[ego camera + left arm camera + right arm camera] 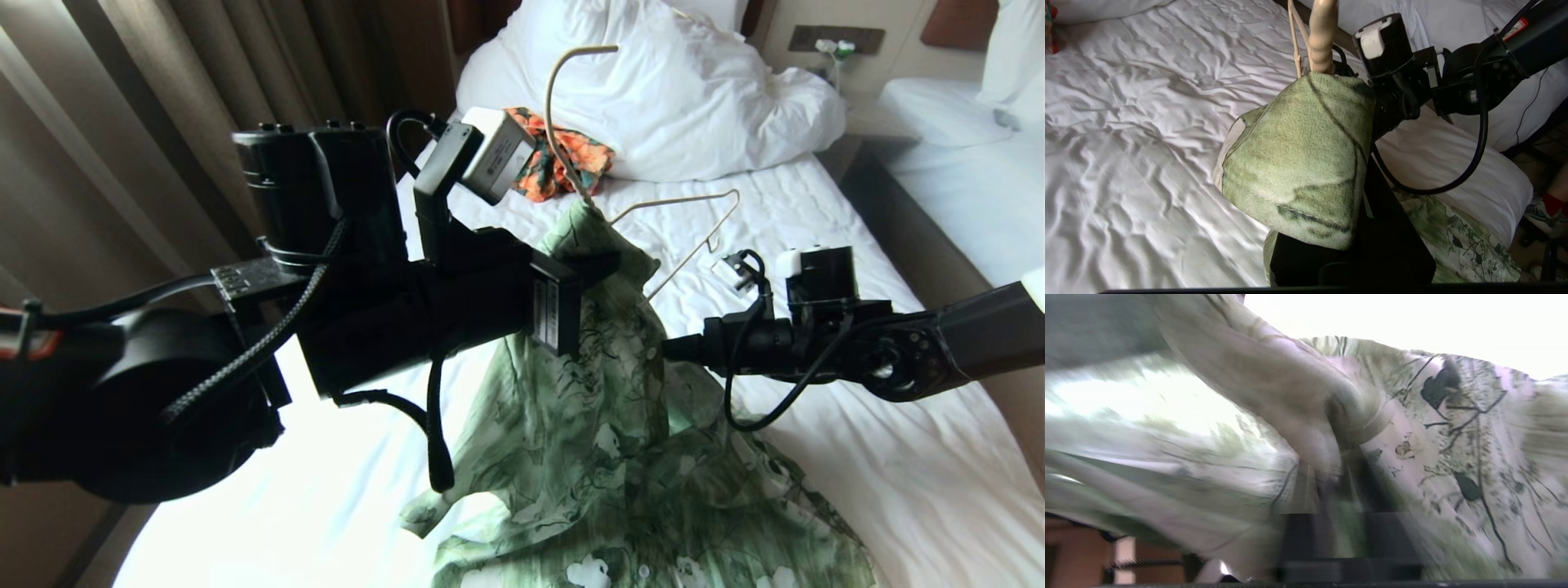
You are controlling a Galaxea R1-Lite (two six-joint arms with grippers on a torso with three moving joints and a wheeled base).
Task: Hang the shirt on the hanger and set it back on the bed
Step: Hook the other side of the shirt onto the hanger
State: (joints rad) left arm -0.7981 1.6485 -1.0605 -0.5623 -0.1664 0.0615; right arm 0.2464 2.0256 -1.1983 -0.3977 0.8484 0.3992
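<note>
The green flowered shirt (571,441) hangs in a peak from the hanger (691,199) and trails down onto the bed (898,490). The cream hook rises above the collar. One bare hanger shoulder juts out to the right, outside the shirt. My left gripper (600,265) is shut on the shirt just below that peak. In the left wrist view the fabric (1298,155) drapes over its fingers, and the hanger neck (1323,41) pokes out beyond. My right gripper (671,347) reaches into the shirt's right side. Cloth (1453,416) is bunched between the right gripper's (1341,486) fingers.
An orange patterned garment (563,163) lies by the white pillows and duvet (669,90) at the head of the bed. Brown curtains (122,122) hang on the left. A second bed (963,163) stands on the right. A person's shoe and red sock (1547,206) show beside the bed.
</note>
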